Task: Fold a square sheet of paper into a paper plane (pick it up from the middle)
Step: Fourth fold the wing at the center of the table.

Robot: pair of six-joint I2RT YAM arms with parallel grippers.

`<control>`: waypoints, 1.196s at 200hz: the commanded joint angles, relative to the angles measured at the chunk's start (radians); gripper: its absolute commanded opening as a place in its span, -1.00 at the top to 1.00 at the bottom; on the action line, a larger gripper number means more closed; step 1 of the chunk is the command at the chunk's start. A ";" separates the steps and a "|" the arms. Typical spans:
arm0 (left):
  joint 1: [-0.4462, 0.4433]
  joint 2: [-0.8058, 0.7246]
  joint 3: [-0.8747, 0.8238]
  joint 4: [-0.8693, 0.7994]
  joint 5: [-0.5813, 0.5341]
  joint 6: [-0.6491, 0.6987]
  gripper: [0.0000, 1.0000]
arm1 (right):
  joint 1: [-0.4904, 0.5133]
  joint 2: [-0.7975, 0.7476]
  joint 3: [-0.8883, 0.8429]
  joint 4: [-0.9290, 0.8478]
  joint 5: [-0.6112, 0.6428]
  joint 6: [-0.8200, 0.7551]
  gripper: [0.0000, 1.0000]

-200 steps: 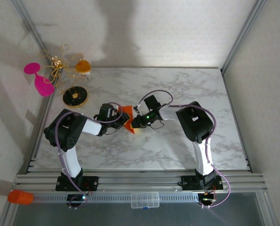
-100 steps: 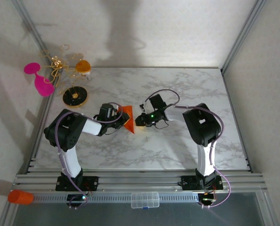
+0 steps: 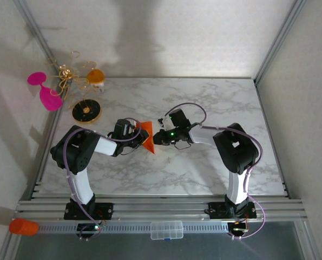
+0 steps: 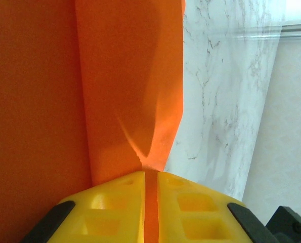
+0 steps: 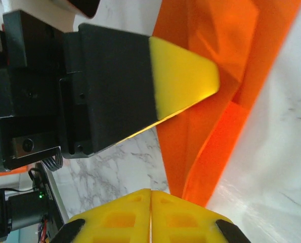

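**Top view.** White marble tabletop with grey veins (image 3: 215, 103), bounded by aluminium frame rails (image 3: 161, 208) at the near edge and along both sides, with pale wall panels behind. Thin, bright orange paper sheet (image 3: 146, 135), folded to a pointed angular shape, near the middle of the tabletop between the two grippers. Open marble right of the sheet as far as the side rail, and also beyond it and nearer than it. Tighter room to its far left, beside a gold wire stand on a round black base (image 3: 86, 110).

**Left arm.** Bent at the elbow, forearm reaching rightward to the sheet's left side. Left gripper (image 3: 139, 136) clenched on the orange paper sheet. In the left wrist view, yellow fingers (image 4: 115, 202) closed with a thin strip of the sheet (image 4: 130, 76) between the pads; marble to the right of the sheet.

**Right arm.** Folded over, forearm reaching leftward. Right gripper (image 3: 158, 138) just right of the sheet. In the right wrist view, right gripper (image 5: 150, 195) closed pad to pad, tips just beside the sheet's lower point (image 5: 201, 167); contact with it not clear.

**Containers.**
- Small orange-and-white cup (image 3: 96, 76) at the wire stand, far left of the sheet; contents not discernible.
- Pink plastic goblet (image 3: 48, 95) farther left, past the table edge.
- Clear plastic lidded box (image 3: 166, 229) on the rails nearer than the sheet; contents not discernible.
- Stubby orange cylinder (image 3: 23, 226) at the near-left corner.
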 commanded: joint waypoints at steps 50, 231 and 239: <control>0.003 -0.002 0.000 -0.009 0.009 -0.002 0.71 | 0.040 0.093 0.061 -0.006 0.000 -0.001 0.81; 0.003 -0.042 0.028 -0.023 0.027 -0.014 0.69 | 0.041 0.122 0.061 -0.073 0.045 -0.032 0.81; 0.003 -0.048 0.032 -0.030 0.027 -0.010 0.69 | 0.039 0.123 0.064 -0.085 0.051 -0.042 0.81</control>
